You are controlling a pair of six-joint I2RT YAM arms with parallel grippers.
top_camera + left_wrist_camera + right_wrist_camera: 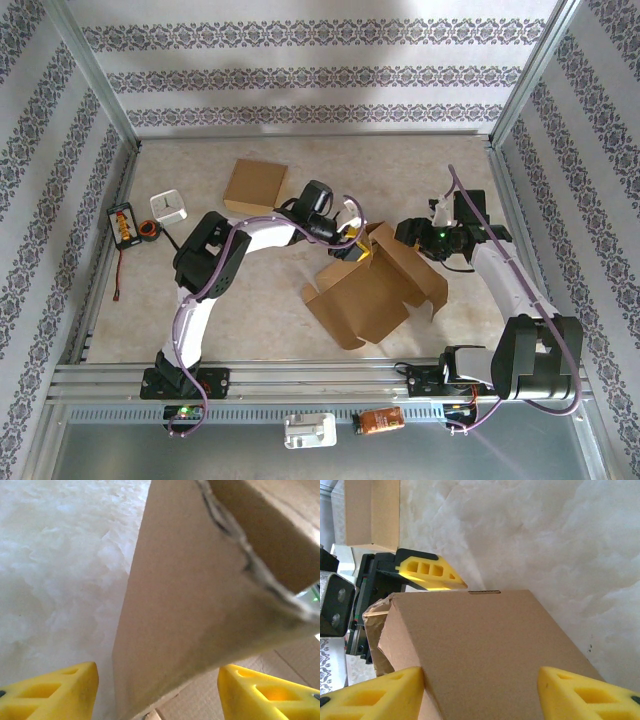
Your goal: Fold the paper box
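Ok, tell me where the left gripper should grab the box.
Pinch the paper box by the thin edge of its raised panel, coming from the left, one finger on each face: it stands upright, and the left gripper, open, straddles it.

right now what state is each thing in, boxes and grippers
paper box, half folded: outer flaps spread flat, one panel raised between the two grippers
left gripper, open, straddling the raised panel's edge
right gripper, open, jaws spread across a box panel
second box, looks closed, lying apart at the back
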